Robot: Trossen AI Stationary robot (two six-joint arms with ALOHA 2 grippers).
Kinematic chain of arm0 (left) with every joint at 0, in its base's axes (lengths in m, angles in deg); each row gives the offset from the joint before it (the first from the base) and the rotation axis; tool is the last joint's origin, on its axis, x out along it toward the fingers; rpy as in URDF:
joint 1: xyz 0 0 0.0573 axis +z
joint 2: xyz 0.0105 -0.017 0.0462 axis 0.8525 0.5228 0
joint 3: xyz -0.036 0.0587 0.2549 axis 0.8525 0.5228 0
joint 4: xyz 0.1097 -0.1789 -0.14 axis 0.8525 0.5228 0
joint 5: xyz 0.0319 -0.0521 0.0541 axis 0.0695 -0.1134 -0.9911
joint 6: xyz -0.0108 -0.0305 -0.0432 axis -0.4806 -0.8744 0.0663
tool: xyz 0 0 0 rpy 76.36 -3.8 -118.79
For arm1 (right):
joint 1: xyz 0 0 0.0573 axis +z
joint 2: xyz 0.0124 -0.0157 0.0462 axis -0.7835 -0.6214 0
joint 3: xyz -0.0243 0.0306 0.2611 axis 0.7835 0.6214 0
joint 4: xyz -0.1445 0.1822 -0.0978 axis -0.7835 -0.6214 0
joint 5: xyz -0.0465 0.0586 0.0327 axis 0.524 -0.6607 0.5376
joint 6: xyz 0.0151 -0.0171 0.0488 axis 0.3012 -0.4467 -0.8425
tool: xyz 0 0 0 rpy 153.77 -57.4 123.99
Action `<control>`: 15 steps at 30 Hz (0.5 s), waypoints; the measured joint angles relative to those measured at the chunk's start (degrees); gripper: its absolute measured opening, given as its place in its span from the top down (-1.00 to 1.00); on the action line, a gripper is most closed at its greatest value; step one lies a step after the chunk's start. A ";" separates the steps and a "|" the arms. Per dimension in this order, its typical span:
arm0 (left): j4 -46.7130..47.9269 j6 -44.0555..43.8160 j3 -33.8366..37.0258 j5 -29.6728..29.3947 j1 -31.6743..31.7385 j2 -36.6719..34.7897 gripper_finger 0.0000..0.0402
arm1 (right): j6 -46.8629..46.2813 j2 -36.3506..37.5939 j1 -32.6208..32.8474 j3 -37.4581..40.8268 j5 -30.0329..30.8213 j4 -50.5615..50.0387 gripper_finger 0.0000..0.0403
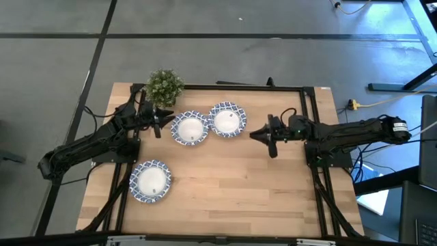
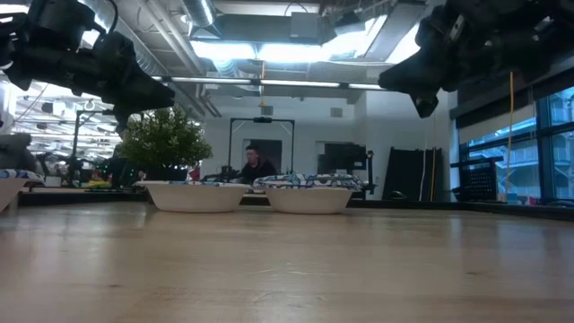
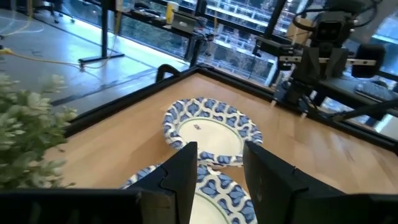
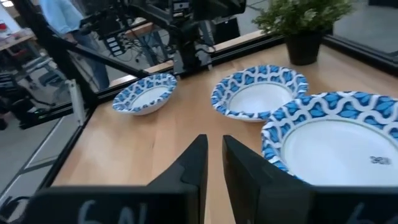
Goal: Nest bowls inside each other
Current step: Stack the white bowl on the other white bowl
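Three blue-and-white patterned bowls rest on their bases on the wooden table. One bowl (image 1: 227,119) and a second bowl (image 1: 189,128) sit side by side near the far edge, rims almost meeting. The third bowl (image 1: 150,180) lies alone at the near left. My left gripper (image 1: 164,121) hovers open, just left of the second bowl (image 3: 214,190), nothing between its fingers. My right gripper (image 1: 254,134) hangs in the air right of the first bowl (image 4: 339,143). Its fingers are together with only a slit between them, and it holds nothing.
A small green potted plant (image 1: 164,85) stands at the far left corner, just behind my left gripper. A black frame (image 1: 311,123) borders the table's far, left and right sides. Bare wood stretches across the near and right parts of the table (image 1: 259,191).
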 joint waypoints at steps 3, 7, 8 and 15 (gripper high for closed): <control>0.67 -0.03 0.00 -0.02 0.01 0.01 0.38 | 1.21 0.00 -0.02 -0.02 0.51 0.00 0.75; 0.63 0.08 0.00 0.22 0.00 0.00 0.36 | 1.24 0.00 -0.04 -0.01 0.53 -0.04 0.75; 0.63 0.08 0.00 0.23 0.01 0.01 0.36 | 1.27 -0.02 -0.04 -0.02 0.53 -0.08 0.75; 0.59 -2.46 0.00 0.76 -0.01 0.00 0.35 | 1.37 -0.04 -0.07 -0.01 0.53 -1.85 0.75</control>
